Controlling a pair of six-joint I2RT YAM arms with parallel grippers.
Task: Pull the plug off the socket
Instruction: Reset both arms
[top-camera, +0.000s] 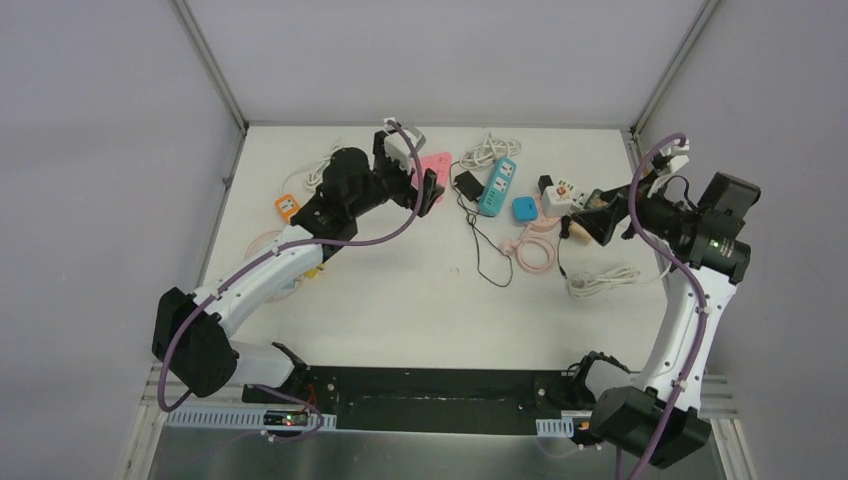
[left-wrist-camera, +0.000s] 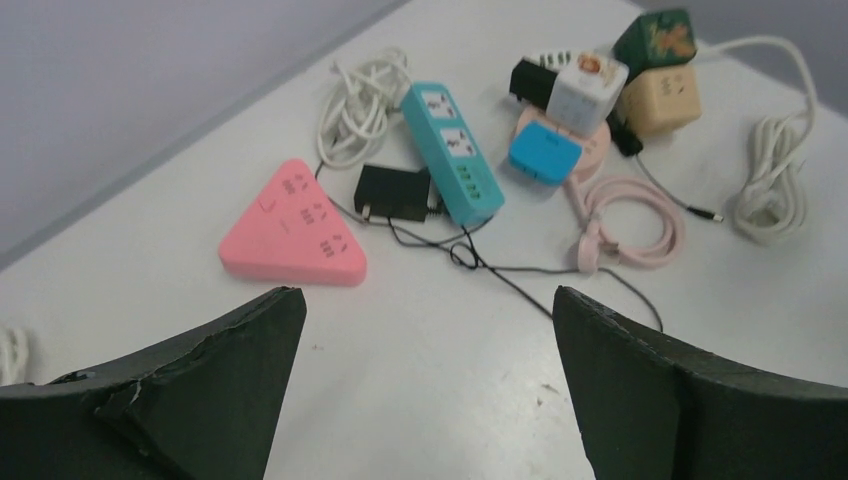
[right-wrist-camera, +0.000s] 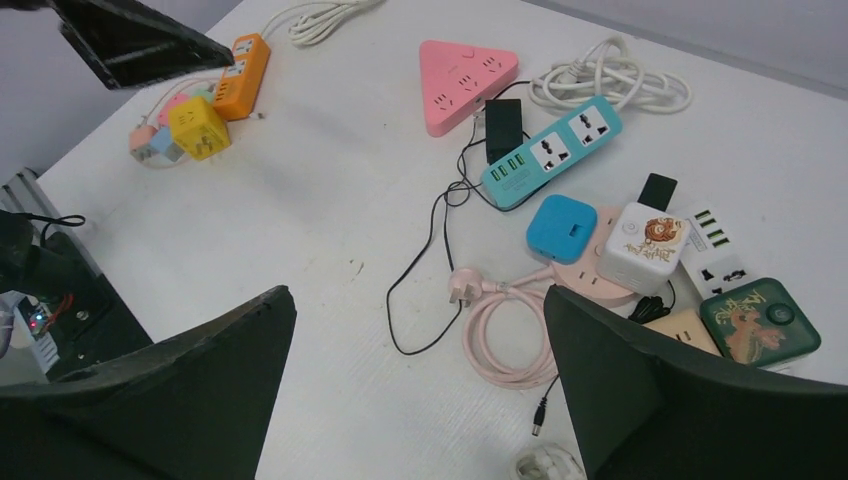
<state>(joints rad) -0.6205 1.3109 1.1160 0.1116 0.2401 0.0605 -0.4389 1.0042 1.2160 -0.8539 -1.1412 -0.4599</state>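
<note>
Both the left hand (left-wrist-camera: 425, 300) and the right hand (right-wrist-camera: 415, 300) are spread apart and empty. The black plug (left-wrist-camera: 392, 193) lies against the teal socket strip (left-wrist-camera: 452, 152). It is likely light, rigid and smooth, so pinch its flat sides, not its thin cable (left-wrist-camera: 520, 285).

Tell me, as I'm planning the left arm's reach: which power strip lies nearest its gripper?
The pink triangular strip, just ahead of the left gripper; the teal bar strip and the orange strip lie farther off.
</note>
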